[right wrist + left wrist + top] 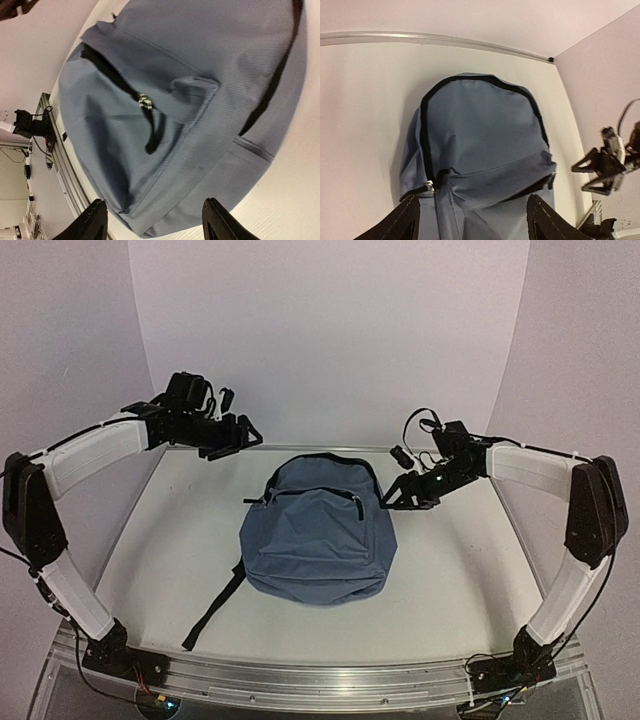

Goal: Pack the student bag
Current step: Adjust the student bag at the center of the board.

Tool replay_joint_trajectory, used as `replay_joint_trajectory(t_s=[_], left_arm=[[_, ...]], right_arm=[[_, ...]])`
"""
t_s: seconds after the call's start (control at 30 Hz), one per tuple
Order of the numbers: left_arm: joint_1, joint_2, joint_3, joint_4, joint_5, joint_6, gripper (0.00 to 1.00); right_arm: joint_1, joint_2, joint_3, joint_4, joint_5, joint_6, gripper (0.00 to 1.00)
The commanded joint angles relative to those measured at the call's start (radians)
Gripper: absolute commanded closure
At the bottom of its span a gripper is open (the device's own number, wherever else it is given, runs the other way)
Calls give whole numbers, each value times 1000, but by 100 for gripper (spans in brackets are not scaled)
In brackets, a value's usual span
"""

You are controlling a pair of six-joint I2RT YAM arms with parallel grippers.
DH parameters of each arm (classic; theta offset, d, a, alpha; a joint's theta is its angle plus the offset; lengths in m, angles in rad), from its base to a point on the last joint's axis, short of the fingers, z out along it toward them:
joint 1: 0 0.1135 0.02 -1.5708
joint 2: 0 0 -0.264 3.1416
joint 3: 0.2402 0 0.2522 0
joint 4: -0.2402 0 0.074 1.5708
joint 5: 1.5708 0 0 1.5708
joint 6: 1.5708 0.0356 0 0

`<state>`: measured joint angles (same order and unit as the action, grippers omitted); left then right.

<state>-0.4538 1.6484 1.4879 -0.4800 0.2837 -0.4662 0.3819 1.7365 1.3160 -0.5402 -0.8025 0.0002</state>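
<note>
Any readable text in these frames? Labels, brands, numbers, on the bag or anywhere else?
None readable in any view.
The student bag shows plain slate-blue fabric: no logo, tag or print.
The zipper pull shows a light-and-dark pattern, too small and blurred to read as text.
</note>
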Motion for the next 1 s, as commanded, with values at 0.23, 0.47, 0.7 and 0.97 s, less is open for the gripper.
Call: replay_joint_trajectory(t_s=[0.23, 0.47, 0.7, 0.97], left_arm=[[-11, -38, -371, 158, 105, -133, 37], [-2, 144, -283, 186, 91, -87, 42], [13, 60, -124, 30, 0, 51, 42], [-180, -100, -112, -53, -61, 173, 47]], right_arm=[[24, 168, 18, 104, -67, 125, 44], [112, 155, -94, 136, -125, 128, 47], [143, 60, -152, 137, -252, 121, 48], [77, -5, -116, 138, -135, 136, 47]])
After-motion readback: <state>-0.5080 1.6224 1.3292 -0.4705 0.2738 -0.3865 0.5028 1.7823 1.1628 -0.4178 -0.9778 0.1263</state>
